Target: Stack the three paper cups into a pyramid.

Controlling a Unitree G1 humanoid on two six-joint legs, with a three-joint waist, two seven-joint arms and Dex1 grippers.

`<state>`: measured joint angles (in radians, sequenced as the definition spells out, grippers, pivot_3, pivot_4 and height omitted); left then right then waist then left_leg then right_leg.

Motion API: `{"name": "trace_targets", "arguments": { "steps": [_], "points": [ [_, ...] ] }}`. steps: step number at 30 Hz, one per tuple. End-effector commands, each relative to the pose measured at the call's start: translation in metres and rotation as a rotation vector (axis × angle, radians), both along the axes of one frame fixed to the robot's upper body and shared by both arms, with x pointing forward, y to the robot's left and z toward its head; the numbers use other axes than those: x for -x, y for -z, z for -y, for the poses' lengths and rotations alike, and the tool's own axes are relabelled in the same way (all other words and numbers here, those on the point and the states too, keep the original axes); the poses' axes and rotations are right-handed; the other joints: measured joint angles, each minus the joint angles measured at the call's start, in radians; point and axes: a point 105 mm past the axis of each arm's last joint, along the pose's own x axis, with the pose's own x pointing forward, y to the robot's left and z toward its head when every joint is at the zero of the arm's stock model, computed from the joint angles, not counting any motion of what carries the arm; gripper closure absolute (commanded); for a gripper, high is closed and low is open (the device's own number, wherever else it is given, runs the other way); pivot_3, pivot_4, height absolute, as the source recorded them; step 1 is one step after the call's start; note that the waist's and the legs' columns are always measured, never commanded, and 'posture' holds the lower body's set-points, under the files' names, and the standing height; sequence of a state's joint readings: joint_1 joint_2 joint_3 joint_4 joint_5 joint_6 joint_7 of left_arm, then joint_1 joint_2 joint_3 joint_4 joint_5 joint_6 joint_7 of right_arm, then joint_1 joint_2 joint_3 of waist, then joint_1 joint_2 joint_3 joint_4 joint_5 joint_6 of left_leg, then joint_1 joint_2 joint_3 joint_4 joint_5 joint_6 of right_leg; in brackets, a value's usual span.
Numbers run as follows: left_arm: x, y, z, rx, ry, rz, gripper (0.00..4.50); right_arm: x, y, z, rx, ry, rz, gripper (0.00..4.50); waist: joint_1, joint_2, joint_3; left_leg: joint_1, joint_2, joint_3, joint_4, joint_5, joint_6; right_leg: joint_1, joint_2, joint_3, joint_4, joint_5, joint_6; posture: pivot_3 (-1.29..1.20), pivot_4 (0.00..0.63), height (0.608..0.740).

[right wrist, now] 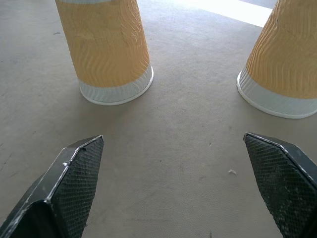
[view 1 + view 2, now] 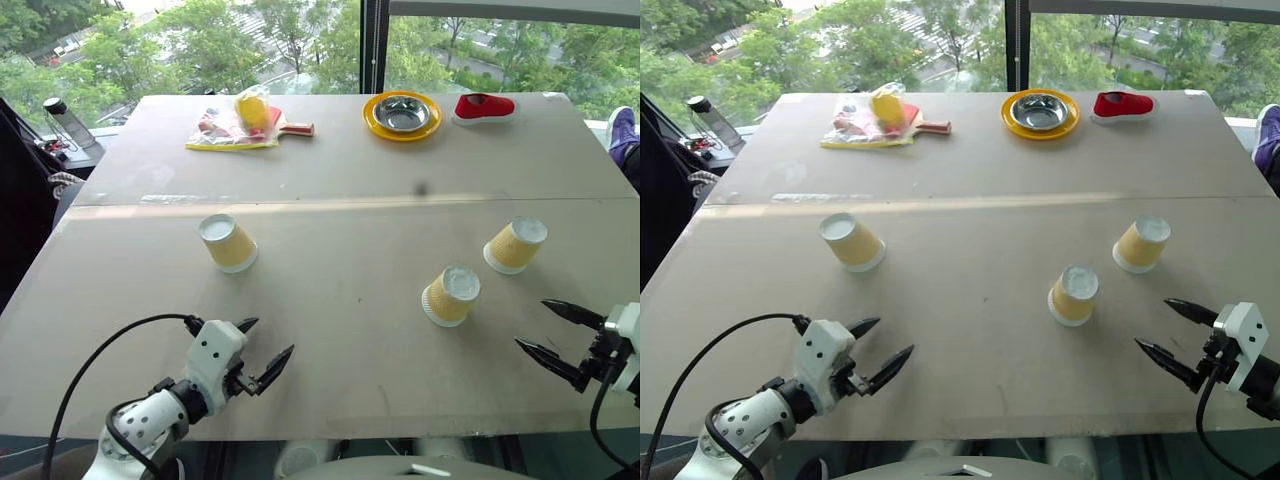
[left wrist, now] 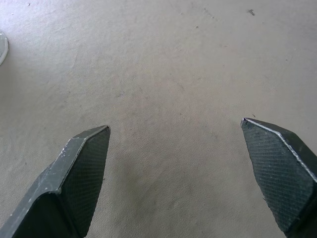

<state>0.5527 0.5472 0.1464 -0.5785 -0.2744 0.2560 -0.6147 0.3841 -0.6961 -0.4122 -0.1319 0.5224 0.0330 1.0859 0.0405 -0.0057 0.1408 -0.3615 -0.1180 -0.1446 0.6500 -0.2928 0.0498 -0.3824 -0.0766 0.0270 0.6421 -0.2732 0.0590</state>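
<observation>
**Three paper cups, unstacked, all inverted on table**

Left cup (image 2: 228, 243): yellow-orange ribbed side, white rim down on the table (image 2: 330, 300), white base up. Stands alone on the left half, well apart from the other two.

Middle cup (image 2: 451, 295): same make, likewise upside down, upright on its rim, right of centre and nearest the front edge.

Right cup (image 2: 515, 245): identical, inverted, standing near the middle cup, behind it and to its right, not touching.

No cup rests on another.

yellow-orange cups (image 2: 228, 243), yellow plate (image 2: 401, 115), red shoe (image 2: 484, 107)
</observation>
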Motion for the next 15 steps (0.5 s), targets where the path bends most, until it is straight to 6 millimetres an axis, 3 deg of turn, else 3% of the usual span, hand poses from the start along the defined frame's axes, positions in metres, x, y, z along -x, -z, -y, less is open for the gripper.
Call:
{"name": "trace_targets", "arguments": {
  "steps": [1,4,15],
  "points": [
    [-0.003,-0.009,0.004,0.003,0.028,0.039,0.13,-0.009,-0.012,-0.006,0.006,-0.006,0.048,0.0,0.0,0.0,0.0,0.0,0.0,0.0,0.0,0.0,0.0,0.0,0.0,0.0,0.0,0.0,0.0,0.0,0.15,0.74],
    [-0.008,-0.014,0.003,-0.002,0.026,0.069,0.13,-0.016,-0.016,-0.019,-0.012,-0.019,0.063,0.0,-0.003,0.0,0.0,0.0,0.0,0.0,0.0,0.0,0.0,0.0,0.0,0.0,0.001,0.0,0.0,0.0,0.15,0.74],
    [-0.009,-0.014,-0.001,-0.004,0.036,0.078,0.13,-0.016,-0.01,-0.016,-0.018,-0.013,0.059,0.0,-0.001,0.0,0.0,0.0,0.0,0.0,0.0,0.0,0.0,0.0,0.0,0.0,0.0,0.0,0.0,0.0,0.15,0.74]
  ]
}}
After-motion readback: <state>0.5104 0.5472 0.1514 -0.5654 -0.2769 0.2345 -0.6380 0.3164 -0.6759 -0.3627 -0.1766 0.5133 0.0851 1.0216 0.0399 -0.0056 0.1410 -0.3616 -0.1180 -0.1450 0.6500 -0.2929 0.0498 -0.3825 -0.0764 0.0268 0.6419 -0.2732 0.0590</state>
